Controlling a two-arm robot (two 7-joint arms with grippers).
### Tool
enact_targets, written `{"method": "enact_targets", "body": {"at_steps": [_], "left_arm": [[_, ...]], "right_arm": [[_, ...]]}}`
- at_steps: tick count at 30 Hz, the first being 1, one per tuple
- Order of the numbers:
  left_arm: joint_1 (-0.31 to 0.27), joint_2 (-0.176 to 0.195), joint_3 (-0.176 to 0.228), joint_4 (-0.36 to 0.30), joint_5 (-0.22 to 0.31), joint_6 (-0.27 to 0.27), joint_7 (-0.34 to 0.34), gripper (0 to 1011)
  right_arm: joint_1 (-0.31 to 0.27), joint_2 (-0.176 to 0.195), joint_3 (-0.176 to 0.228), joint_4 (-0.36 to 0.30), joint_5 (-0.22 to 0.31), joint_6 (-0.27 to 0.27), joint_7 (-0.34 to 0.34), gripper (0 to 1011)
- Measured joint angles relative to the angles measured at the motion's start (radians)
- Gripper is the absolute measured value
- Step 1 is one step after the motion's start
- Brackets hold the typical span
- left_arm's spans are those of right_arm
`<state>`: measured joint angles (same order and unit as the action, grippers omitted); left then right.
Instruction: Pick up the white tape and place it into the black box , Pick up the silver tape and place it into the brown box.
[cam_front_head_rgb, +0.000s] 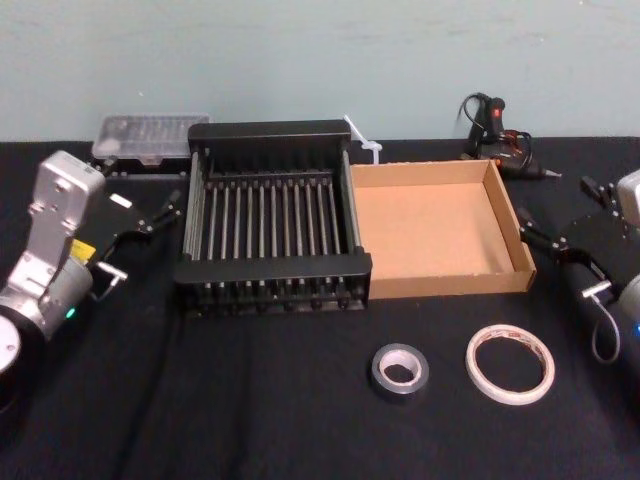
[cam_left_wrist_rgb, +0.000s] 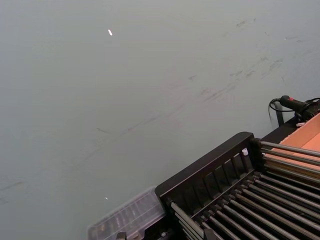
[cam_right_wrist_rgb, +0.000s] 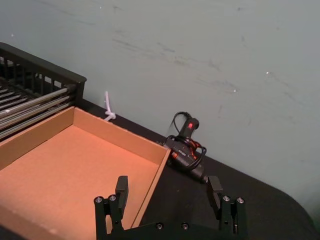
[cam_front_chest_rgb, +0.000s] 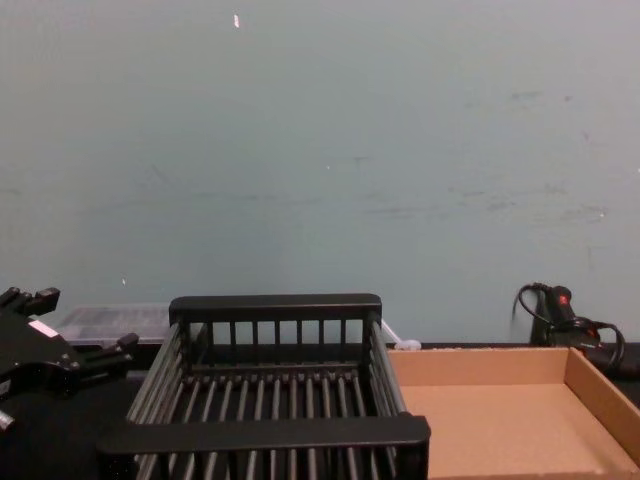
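Both tapes, silver and white, lay before the boxes; right gripper gaped apart, left gripper unclear.

Blk slatted crate, brown tray, silver-grey roll, white roll w/ red marks.

On the worktop before me, the black box stands left of the brown box, their sides touching. Nearer me, the silver tape lies flat in front of the brown box, the white tape just to its right, apart. My left gripper sits left of the black box; my right gripper sits right of the brown box.
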<state>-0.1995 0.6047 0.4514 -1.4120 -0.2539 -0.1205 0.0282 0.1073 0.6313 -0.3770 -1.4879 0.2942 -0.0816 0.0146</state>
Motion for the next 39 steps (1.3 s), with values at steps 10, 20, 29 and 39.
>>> {"method": "enact_targets", "body": {"at_steps": [10,20,29,39], "left_arm": [[0.000,0.000,0.000,0.000,0.000,0.000,0.000,1001],[0.000,0.000,0.000,0.000,0.000,0.000,0.000,1001],[0.000,0.000,0.000,0.000,0.000,0.000,0.000,1001],[0.000,0.000,0.000,0.000,0.000,0.000,0.000,1001]], "right_arm": [[-0.074,0.022,0.048,-0.068,0.043,0.049,0.033,1003],[-0.176,0.045,0.119,-0.161,0.119,0.100,0.076,1002],[-0.251,0.067,0.168,-0.246,0.143,0.166,0.101,1002],[-0.301,0.071,0.211,-0.297,0.184,0.238,0.138,1003]]}}
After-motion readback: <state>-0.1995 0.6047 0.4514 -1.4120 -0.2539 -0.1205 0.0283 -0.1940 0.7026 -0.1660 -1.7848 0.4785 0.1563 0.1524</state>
